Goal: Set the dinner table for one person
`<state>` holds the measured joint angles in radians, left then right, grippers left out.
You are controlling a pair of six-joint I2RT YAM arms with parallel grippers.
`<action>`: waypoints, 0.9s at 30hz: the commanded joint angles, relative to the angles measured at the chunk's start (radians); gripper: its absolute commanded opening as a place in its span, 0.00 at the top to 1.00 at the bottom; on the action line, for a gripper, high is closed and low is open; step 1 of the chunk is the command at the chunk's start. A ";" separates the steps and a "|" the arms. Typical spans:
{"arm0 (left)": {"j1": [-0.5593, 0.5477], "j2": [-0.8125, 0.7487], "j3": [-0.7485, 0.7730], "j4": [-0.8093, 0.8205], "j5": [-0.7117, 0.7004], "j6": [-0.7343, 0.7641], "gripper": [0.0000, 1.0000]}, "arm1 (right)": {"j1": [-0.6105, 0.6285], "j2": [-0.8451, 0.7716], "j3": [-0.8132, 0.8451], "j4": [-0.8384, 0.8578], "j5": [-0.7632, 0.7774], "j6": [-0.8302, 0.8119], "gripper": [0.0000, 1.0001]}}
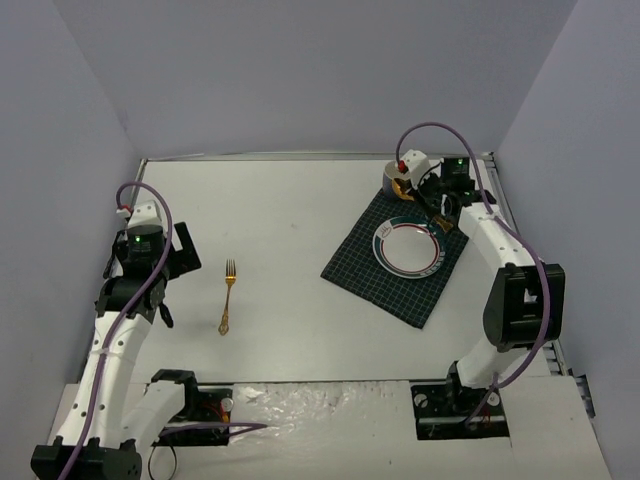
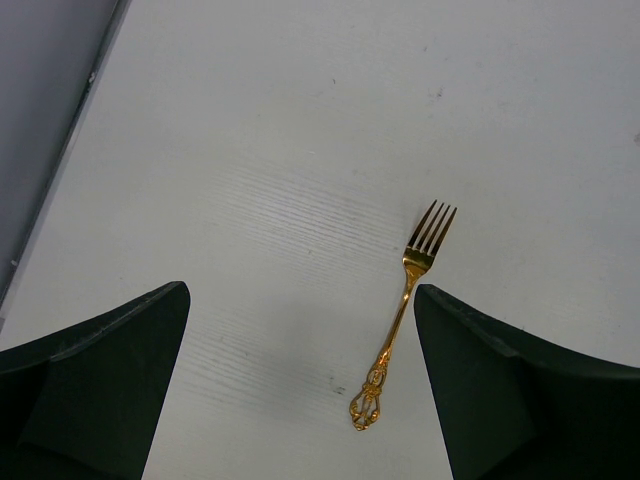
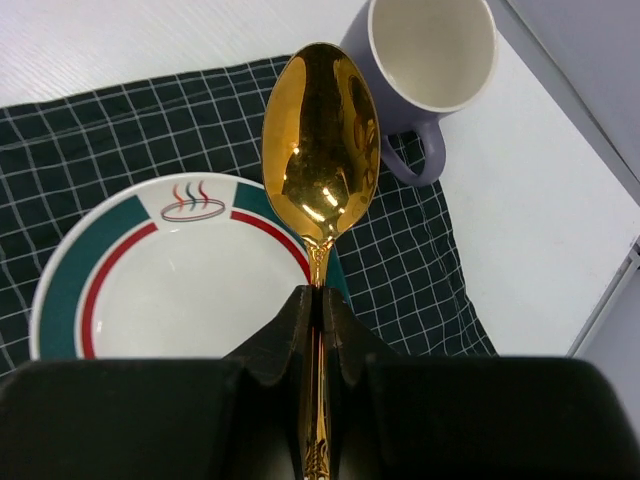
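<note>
The white dinner table (image 1: 300,200) holds a gold fork (image 1: 227,296) at the left, also in the left wrist view (image 2: 405,315). My left gripper (image 1: 176,278) is open and empty above the table just left of the fork (image 2: 300,290). My right gripper (image 1: 422,192) is shut on a gold spoon (image 3: 320,150), held in the air above the far edge of the dark green checked cloth (image 1: 375,275), between the mug (image 1: 396,178) and the plate (image 1: 407,248). The spoon's bowl (image 1: 402,186) points toward the mug (image 3: 430,60).
The white plate (image 3: 170,290) with a green and red rim sits on the cloth (image 3: 100,140). The lavender mug stands on the table at the cloth's far corner. Grey walls surround the table; a metal edge strip (image 1: 520,250) runs along the right side.
</note>
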<state>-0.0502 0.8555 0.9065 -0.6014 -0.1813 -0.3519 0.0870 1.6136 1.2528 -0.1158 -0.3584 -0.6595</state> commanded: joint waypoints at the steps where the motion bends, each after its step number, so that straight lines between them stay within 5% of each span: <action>1: 0.006 -0.007 0.012 0.040 0.016 -0.003 0.08 | -0.043 0.049 0.065 0.083 -0.028 -0.080 1.00; 27: 0.006 -0.010 0.011 0.033 0.007 -0.004 0.08 | -0.180 0.242 0.087 0.173 0.002 -0.226 1.00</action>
<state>-0.0502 0.8322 0.9028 -0.6010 -0.1585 -0.3521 -0.0749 1.8636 1.3128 -0.0068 -0.3565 -0.8459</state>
